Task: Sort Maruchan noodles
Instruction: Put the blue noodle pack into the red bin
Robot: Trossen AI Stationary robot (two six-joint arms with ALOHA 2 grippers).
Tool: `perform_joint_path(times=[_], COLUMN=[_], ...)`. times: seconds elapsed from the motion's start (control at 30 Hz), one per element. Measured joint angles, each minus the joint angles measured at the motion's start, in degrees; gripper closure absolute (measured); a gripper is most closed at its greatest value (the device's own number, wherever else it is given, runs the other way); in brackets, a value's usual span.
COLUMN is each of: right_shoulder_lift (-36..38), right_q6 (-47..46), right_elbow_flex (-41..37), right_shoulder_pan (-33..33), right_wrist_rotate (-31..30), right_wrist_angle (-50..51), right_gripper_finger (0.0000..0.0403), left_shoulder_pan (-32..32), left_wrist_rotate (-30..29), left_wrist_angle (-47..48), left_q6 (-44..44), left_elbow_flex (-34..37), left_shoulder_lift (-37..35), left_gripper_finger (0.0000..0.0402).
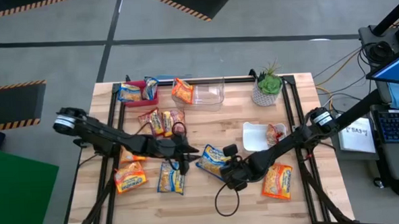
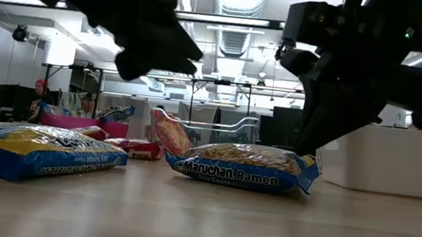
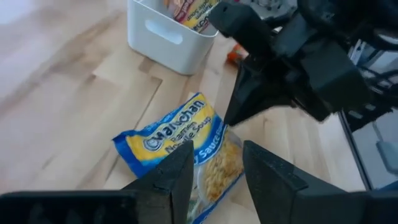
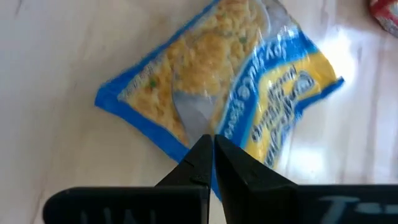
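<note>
A blue-and-yellow Maruchan noodle packet (image 1: 212, 159) lies flat on the wooden table between my two grippers, its label showing in the low view (image 2: 245, 168). My left gripper (image 3: 217, 149) hovers open above the packet's left end, clear of it. My right gripper (image 4: 213, 138) is shut, its tips down at the packet's right edge. More Maruchan noodle packets lie flat on the table at the left (image 1: 129, 176), (image 1: 170, 177), farther back (image 1: 161, 120) and at the near right (image 1: 278, 181). My right gripper has its shut fingertips (image 4: 205, 152) on the packet's blue sealed edge (image 4: 180, 144), coming from the table's right side and slanting down. Whether the edge is caught between the tips or only touched, I cannot tell. The packet lies on the table.
A white bin (image 1: 253, 145) with a red packet stands right of centre. A clear bin (image 1: 209, 97) and a pink bin (image 1: 151, 97) with packets stand at the far edge, next to a potted plant (image 1: 267, 87). A black cable loop (image 1: 224, 202) lies near the front.
</note>
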State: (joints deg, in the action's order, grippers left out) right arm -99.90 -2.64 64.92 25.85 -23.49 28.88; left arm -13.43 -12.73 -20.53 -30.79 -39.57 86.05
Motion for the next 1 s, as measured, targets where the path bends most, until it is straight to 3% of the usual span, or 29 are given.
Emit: perform_joint_path(times=[0.23,0.53,1.0], right_shoulder_lift=[0.0,0.1,0.0], right_q6=[0.2,0.1,0.1], right_elbow_flex=[-5.7,-9.0,-9.2], right_shoulder_pan=[0.0,-1.4,-1.4], right_wrist_rotate=[1.5,5.7,5.9], right_wrist_angle=[-9.2,-14.5,-14.5], right_gripper_finger=[0.0394,0.0394,0.0394], left_shoulder_pan=[0.0,0.4,1.3], left_wrist_rotate=[0.2,-1.8,-3.4], left_wrist_angle=[-6.9,-7.5,-8.0], left_q6=[-4.7,-9.3,-14.8], left_elbow_flex=[0.0,-0.9,-3.8], left_shoulder_lift=[6.6,11.5,17.5], left_gripper_finger=[0.0225,0.0155,0.0142])
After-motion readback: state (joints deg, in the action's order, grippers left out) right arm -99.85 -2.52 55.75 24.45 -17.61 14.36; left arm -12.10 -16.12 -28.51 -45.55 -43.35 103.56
